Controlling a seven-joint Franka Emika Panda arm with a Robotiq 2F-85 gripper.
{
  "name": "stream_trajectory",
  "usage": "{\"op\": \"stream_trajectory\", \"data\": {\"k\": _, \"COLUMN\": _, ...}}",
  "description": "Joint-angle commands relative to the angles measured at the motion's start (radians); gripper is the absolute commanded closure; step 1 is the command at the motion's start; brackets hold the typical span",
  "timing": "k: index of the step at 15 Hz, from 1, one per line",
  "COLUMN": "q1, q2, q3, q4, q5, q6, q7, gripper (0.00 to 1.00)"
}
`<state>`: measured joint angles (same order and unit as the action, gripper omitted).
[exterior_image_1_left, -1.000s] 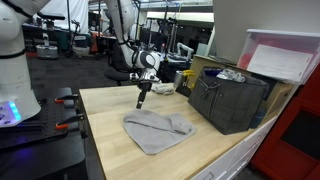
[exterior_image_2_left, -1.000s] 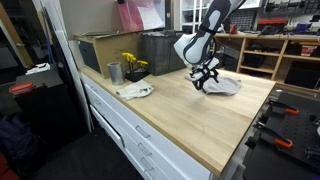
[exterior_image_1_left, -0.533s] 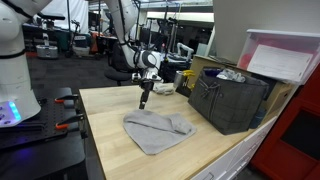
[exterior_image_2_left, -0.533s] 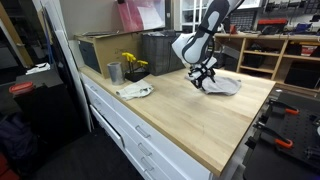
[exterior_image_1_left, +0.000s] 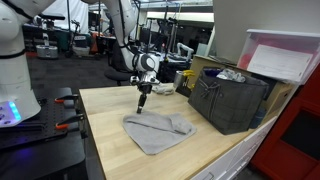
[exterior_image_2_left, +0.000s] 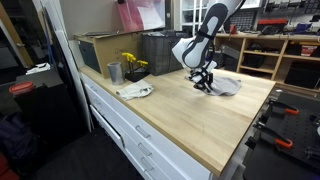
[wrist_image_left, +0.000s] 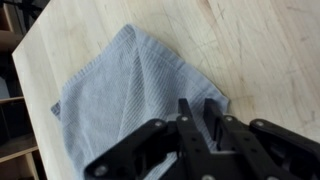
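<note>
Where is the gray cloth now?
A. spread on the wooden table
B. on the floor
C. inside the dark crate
A: in both exterior views the cloth lies spread on the table, by the pincer.

a pale wooden table (exterior_image_1_left: 108, 135) carries a dark slatted crate (exterior_image_1_left: 228, 102) on its right side in an exterior view, with a white box (exterior_image_1_left: 282, 58) edged in pink just beyond it. in an exterior view a metal cup (exterior_image_2_left: 114, 72) stands near the table's left end, yellow flowers (exterior_image_2_left: 133, 63) just behind it and a crumpled white rag (exterior_image_2_left: 136, 91) just in front. white drawers (exterior_image_2_left: 130, 135) sit under the table.
</note>
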<state>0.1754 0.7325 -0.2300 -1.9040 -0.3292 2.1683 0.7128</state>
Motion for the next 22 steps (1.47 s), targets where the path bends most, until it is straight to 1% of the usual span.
{"op": "stream_trajectory", "data": {"k": 1, "q1": -0.02, "q2": -0.033, "q3": 0.016, "q4": -0.003, "q5": 0.018, "q6": 0.027, "q7": -0.01, "gripper": 1.0}}
{"op": "stream_trajectory", "data": {"k": 4, "q1": -0.03, "q2": -0.052, "q3": 0.025, "q4": 0.0, "q5": 0.043, "q6": 0.058, "q7": -0.02, "gripper": 1.0}}
{"op": "stream_trajectory", "data": {"k": 7, "q1": -0.034, "q2": -0.056, "q3": 0.035, "q4": 0.008, "q5": 0.07, "q6": 0.066, "q7": -0.024, "gripper": 1.0}}
{"op": "stream_trajectory", "data": {"k": 8, "q1": -0.041, "q2": -0.058, "q3": 0.044, "q4": 0.009, "q5": 0.084, "q6": 0.065, "q7": -0.035, "gripper": 0.75}}
{"op": "stream_trajectory", "data": {"k": 9, "q1": -0.043, "q2": -0.053, "q3": 0.049, "q4": 0.011, "q5": 0.095, "q6": 0.068, "q7": -0.04, "gripper": 0.72}}
{"op": "stream_trajectory", "data": {"k": 10, "q1": -0.046, "q2": -0.038, "q3": 0.053, "q4": 0.019, "q5": 0.104, "q6": 0.068, "q7": -0.045, "gripper": 0.66}}
{"op": "stream_trajectory", "data": {"k": 12, "q1": -0.049, "q2": -0.021, "q3": 0.053, "q4": 0.023, "q5": 0.107, "q6": 0.062, "q7": -0.055, "gripper": 0.51}}
{"op": "stream_trajectory", "data": {"k": 13, "q1": -0.046, "q2": -0.016, "q3": 0.047, "q4": 0.025, "q5": 0.1, "q6": 0.058, "q7": -0.049, "gripper": 0.42}}
{"op": "stream_trajectory", "data": {"k": 15, "q1": -0.043, "q2": -0.009, "q3": 0.037, "q4": 0.028, "q5": 0.09, "q6": 0.052, "q7": -0.044, "gripper": 0.28}}
{"op": "stream_trajectory", "data": {"k": 18, "q1": -0.049, "q2": -0.001, "q3": 0.032, "q4": 0.03, "q5": 0.09, "q6": 0.046, "q7": -0.047, "gripper": 0.05}}
{"op": "stream_trajectory", "data": {"k": 19, "q1": -0.048, "q2": 0.004, "q3": 0.027, "q4": 0.033, "q5": 0.085, "q6": 0.035, "q7": -0.046, "gripper": 0.05}}
{"op": "stream_trajectory", "data": {"k": 20, "q1": -0.046, "q2": 0.009, "q3": 0.022, "q4": 0.036, "q5": 0.078, "q6": 0.021, "q7": -0.044, "gripper": 0.36}}
{"op": "stream_trajectory", "data": {"k": 22, "q1": -0.048, "q2": 0.014, "q3": 0.02, "q4": 0.036, "q5": 0.076, "q6": 0.017, "q7": -0.045, "gripper": 0.36}}
